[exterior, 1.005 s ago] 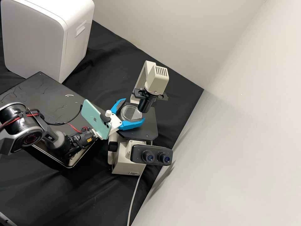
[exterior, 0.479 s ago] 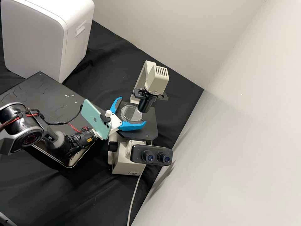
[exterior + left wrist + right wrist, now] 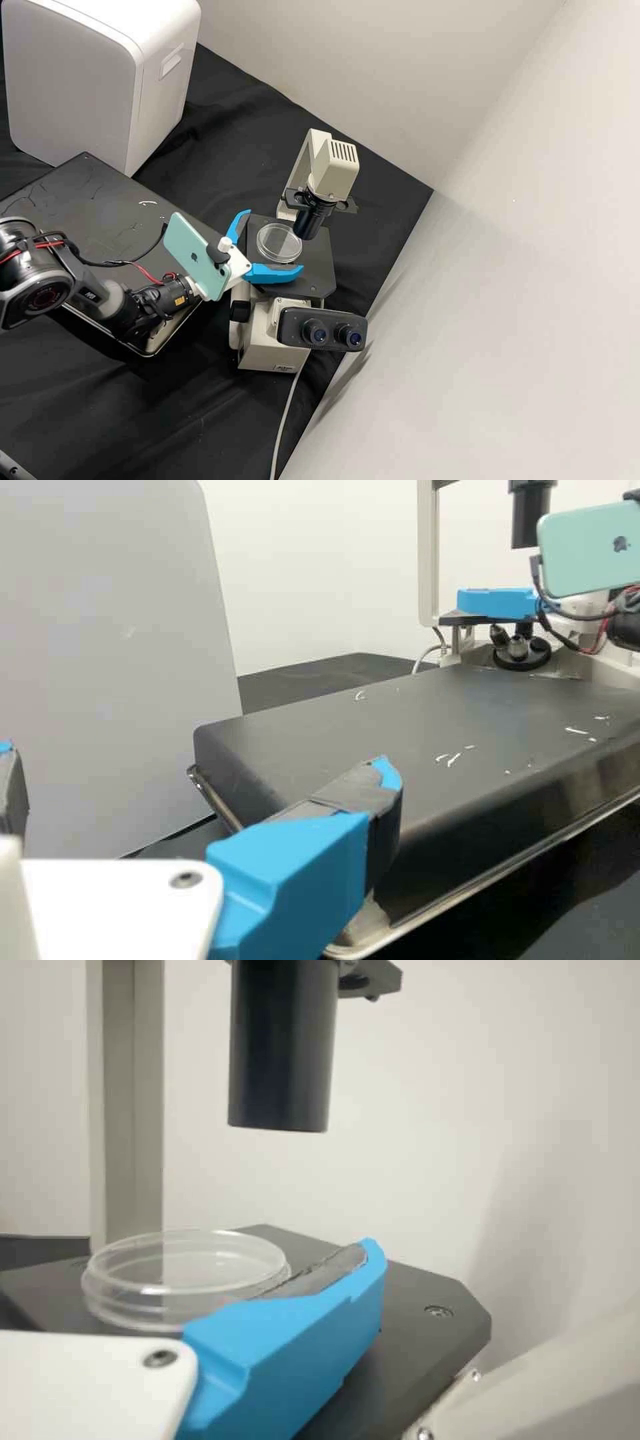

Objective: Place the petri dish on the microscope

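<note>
The petri dish (image 3: 283,245) lies flat on the black stage (image 3: 321,270) of the microscope (image 3: 263,340). It sits between the two blue fingers (image 3: 270,272) of the right end effector (image 3: 274,240) and clear of both. That end effector is spread wide and grips nothing. Past its fingertips the dark condenser (image 3: 309,221) hangs above the dish. The left end effector (image 3: 195,775), likewise spread and empty, faces a black-topped metal platform (image 3: 470,740) beside a white appliance (image 3: 100,660).
</note>
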Available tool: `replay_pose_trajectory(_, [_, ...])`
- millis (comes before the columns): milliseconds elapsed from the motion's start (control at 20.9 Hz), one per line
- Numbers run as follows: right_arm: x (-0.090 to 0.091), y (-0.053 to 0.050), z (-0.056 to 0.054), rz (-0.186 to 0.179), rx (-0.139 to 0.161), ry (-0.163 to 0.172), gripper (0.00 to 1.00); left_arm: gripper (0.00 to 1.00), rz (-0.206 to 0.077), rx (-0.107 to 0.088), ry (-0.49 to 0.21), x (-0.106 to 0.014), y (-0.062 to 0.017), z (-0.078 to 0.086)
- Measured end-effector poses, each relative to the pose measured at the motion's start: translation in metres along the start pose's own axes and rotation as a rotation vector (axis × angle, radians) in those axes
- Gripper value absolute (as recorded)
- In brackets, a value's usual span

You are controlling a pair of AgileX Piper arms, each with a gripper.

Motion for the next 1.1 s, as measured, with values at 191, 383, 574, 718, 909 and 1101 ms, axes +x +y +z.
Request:
replay_pose_trajectory(191, [-0.018,0.007,-0.002,-0.003,0.033,-0.016,1.00,1.00,0.000,0.000,0.000,0.000,0.0000,0.000])
replay_pose_trajectory(383, [-0.037,0.013,-0.006,-0.009,0.050,-0.017,1.00,1.00,0.000,0.000,0.000,0.000,0.0000,0.000])
replay_pose_trajectory(574, [-0.057,0.016,-0.012,-0.021,0.058,0.013,1.00,1.00,0.000,0.000,0.000,0.000,0.0000,0.000])
replay_pose_trajectory(718, [-0.072,0.018,-0.015,-0.025,0.074,0.027,1.00,1.00,0.001,-0.001,0.000,0.000,0.0003,0.000])
replay_pose_trajectory(909, [-0.090,0.019,-0.022,-0.020,0.080,0.066,1.00,1.00,0.007,-0.008,-0.002,-0.001,0.0016,0.000])
replay_pose_trajectory(1101, [-0.107,0.014,-0.028,-0.050,0.090,0.091,1.00,1.00,0.012,-0.012,-0.002,-0.001,0.0023,0.000])
